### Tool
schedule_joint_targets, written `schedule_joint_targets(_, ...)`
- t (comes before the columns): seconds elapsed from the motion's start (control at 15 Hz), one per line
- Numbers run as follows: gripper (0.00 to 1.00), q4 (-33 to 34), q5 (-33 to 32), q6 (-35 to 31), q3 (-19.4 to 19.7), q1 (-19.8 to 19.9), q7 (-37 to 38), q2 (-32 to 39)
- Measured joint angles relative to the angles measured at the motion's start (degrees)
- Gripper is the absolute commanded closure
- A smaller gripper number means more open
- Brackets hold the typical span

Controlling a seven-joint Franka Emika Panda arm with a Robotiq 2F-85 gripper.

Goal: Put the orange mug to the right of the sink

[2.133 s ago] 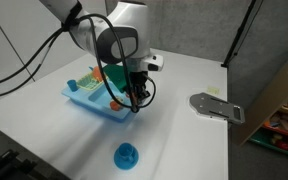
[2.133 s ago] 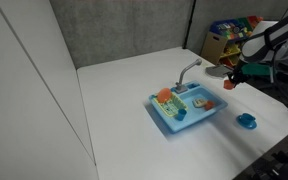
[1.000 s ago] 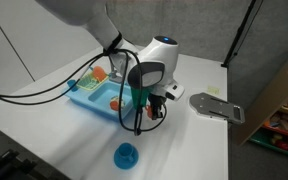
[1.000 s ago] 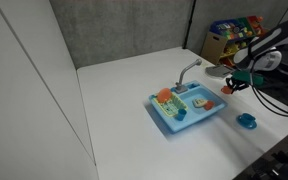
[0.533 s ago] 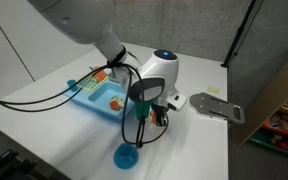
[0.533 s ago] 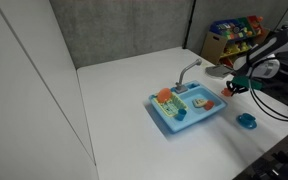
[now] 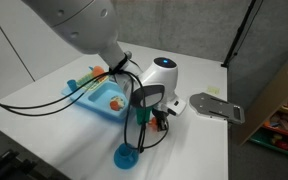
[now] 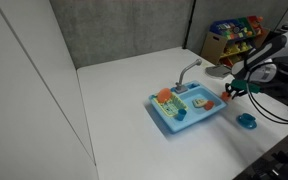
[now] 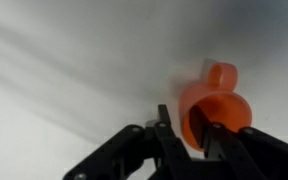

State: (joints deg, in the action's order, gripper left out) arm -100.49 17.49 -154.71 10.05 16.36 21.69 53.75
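Observation:
The orange mug is being let go by my gripper; one finger sits inside the cup and one outside, no longer pinching its wall. In both exterior views the gripper hangs low over the white table, just beside the short end of the light blue sink, between the sink and the flat grey object. Only a sliver of the mug shows under the hand. The grey faucet stands at the sink's back edge. I cannot tell whether the mug touches the table.
A small round blue object stands on the table near the gripper. A flat grey object lies beyond it. Small toy pieces lie in the basins. A cardboard box and a toy shelf stand off the table.
The gripper has lowered the mug toward the table, ending beside the sink.

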Motion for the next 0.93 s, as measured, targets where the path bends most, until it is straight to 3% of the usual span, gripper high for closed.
schedule_joint_targets(0.33,0.02,0.3,0.0,0.0,0.0,0.0,-1.5,-0.1)
schedule_joint_targets(0.93,0.0,-3.1,-0.5,3.0,0.2,-0.2,-5.8,-9.8)
